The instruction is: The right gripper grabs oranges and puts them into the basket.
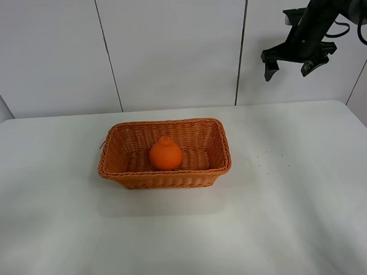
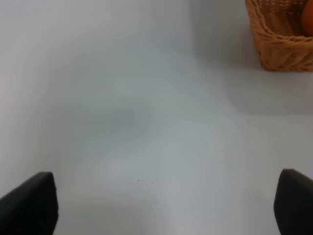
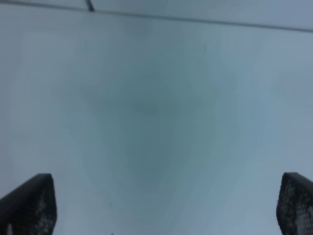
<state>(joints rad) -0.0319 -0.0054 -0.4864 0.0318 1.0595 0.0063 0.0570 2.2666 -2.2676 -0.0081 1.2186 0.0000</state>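
The orange (image 1: 165, 154) sits inside the woven wicker basket (image 1: 117, 168) at the middle of the white table. My right gripper (image 1: 287, 66) hangs high at the back right, well above the table and away from the basket, open and empty. In the right wrist view its fingertips (image 3: 29, 205) are spread wide over bare table. My left gripper (image 2: 164, 205) is open and empty over bare table; in the left wrist view a corner of the basket (image 2: 279, 44) and a sliver of the orange (image 2: 308, 19) show. The left arm is out of the exterior high view.
The white table (image 1: 298, 218) meets a white panelled wall (image 1: 166, 46) at the back. A few small dark specks (image 1: 274, 160) lie on the table to the right of the basket.
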